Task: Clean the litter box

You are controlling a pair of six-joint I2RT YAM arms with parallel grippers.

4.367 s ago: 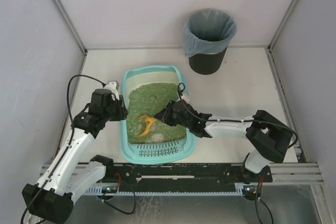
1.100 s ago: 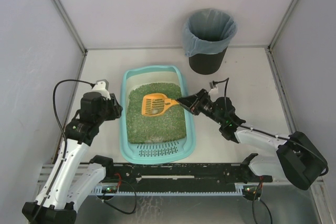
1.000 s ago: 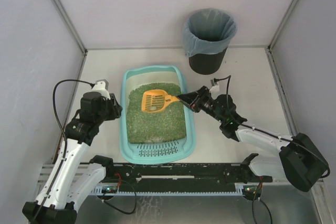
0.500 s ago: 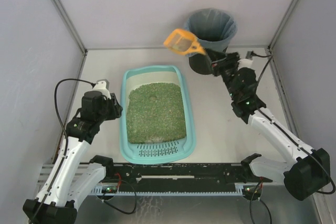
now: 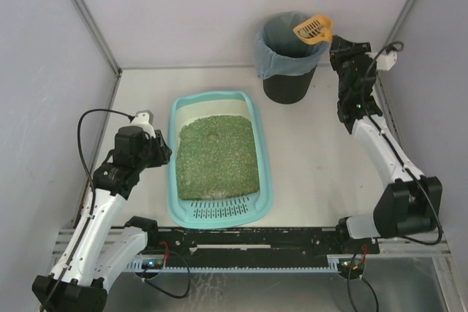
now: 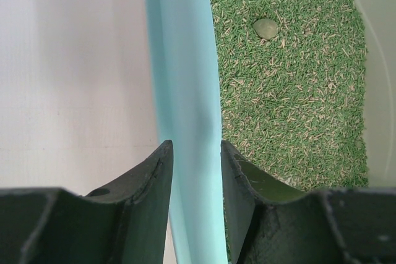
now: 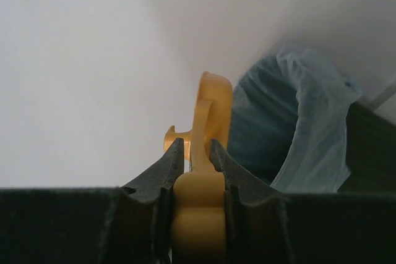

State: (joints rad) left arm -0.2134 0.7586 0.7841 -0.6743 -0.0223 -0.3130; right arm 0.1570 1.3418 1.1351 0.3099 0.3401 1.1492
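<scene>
The litter box (image 5: 219, 96) lies lengthwise mid-table (image 5: 329, 151), its grated end at the near edge, with green litter (image 5: 219, 155) inside. The left gripper (image 6: 197, 153) hovers part open by its left rim. Near the far edge, the right gripper (image 7: 197, 146) pinches the orange scoop (image 5: 313, 28) over the black bin (image 5: 289, 82).

This is a robot laboratory test cell, not a home. The white table (image 5: 329, 151) is closed on 3 sides by plain pale panels (image 5: 219, 12) held in bare metal posts (image 5: 86, 23). 2 arms, the left arm (image 5: 99, 206) and the right arm (image 5: 384, 147), stand on a metal rail (image 5: 248, 237) with loose black cables (image 5: 80, 133) and small circuit boards (image 5: 150, 262). The litter box (image 5: 218, 213) and the bagged bin (image 5: 289, 87) stand directly on this table.
</scene>
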